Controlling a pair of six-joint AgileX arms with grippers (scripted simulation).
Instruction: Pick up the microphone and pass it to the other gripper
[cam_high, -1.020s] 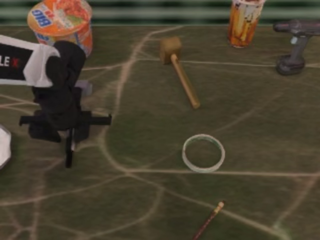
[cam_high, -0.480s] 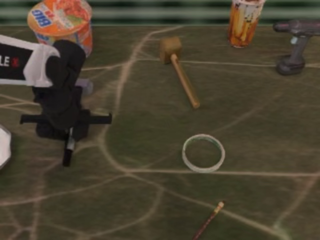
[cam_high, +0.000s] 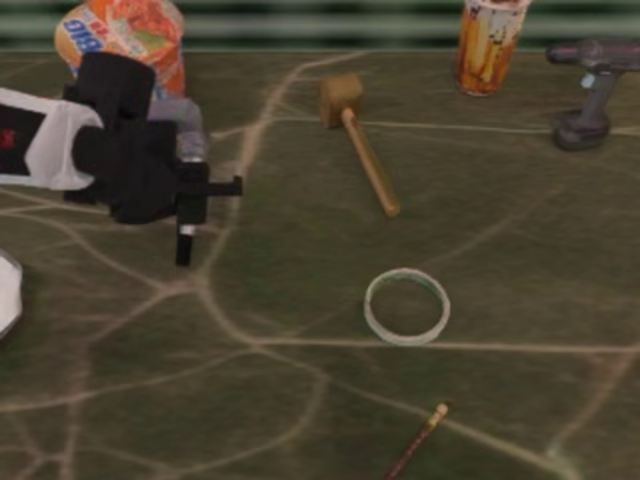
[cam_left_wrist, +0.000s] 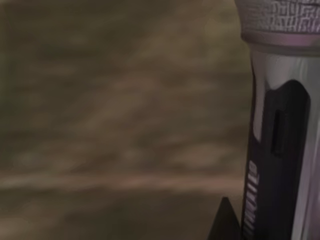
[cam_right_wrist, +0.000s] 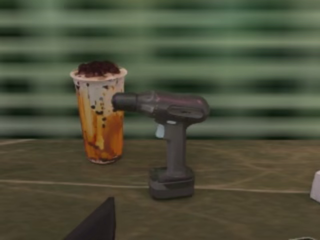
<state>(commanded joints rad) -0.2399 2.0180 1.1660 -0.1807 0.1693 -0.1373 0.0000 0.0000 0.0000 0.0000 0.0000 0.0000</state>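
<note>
The microphone (cam_high: 184, 244) hangs in my left gripper (cam_high: 190, 200) at the back left of the table. That gripper is shut on it around mid-body. The grey mesh head (cam_high: 187, 140) points to the table's far side and the black handle points to the near side. In the left wrist view the microphone (cam_left_wrist: 280, 150) fills the frame's edge, with one black fingertip (cam_left_wrist: 225, 225) beside it and blurred table behind. My right arm is outside the top view. Only a dark tip of the right gripper (cam_right_wrist: 100, 222) shows in its wrist view.
A wooden mallet (cam_high: 360, 150) lies at the back centre and a clear ring (cam_high: 407, 306) in the middle. An orange noodle cup (cam_high: 120, 40) stands behind the left arm. A drink cup (cam_high: 488, 40) and a grey drill (cam_high: 590, 90) stand at the back right. A thin stick (cam_high: 418, 440) lies at the front.
My left gripper has moved towards the back and to the right with the microphone in it. The arm has turned, and the microphone now sits farther from the front edge.
</note>
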